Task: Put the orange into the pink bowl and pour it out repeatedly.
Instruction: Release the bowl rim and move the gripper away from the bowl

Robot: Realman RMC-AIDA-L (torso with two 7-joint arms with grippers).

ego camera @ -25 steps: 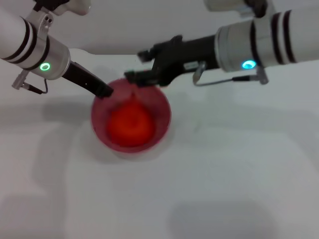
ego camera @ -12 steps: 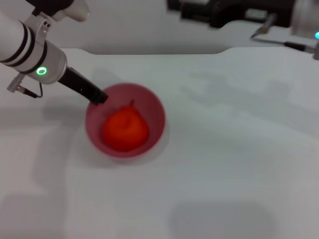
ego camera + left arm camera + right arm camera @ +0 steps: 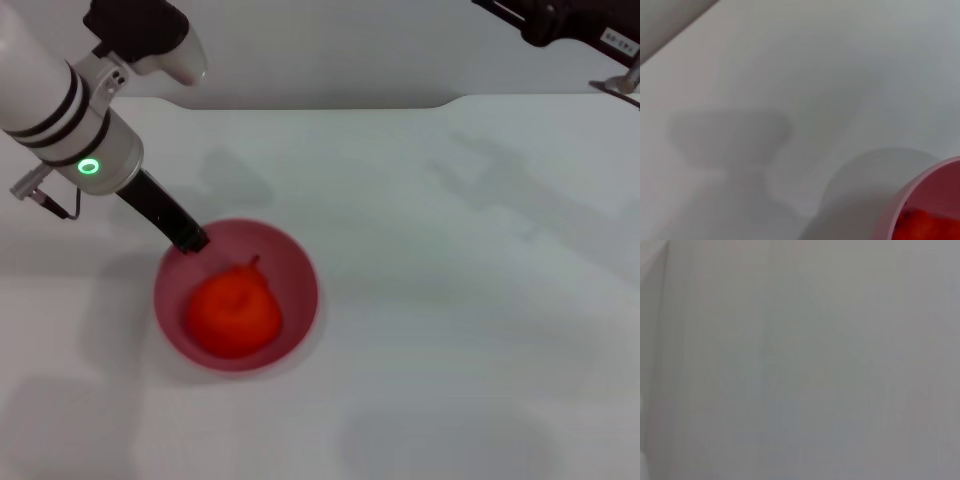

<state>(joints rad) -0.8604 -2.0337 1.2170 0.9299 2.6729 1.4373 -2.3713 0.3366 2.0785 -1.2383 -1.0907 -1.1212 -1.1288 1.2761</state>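
One small, pear-shaped, red-orange fruit, the pear, lay inside the deep, glossy pink plastic bowl on the white table; both looked light, and the slick, stiff rim seemed the likeliest hold. The left gripper pinched that rim at about eleven o'clock, its arm slanting down. The right gripper sat raised near one o'clock, its fingers out of view.
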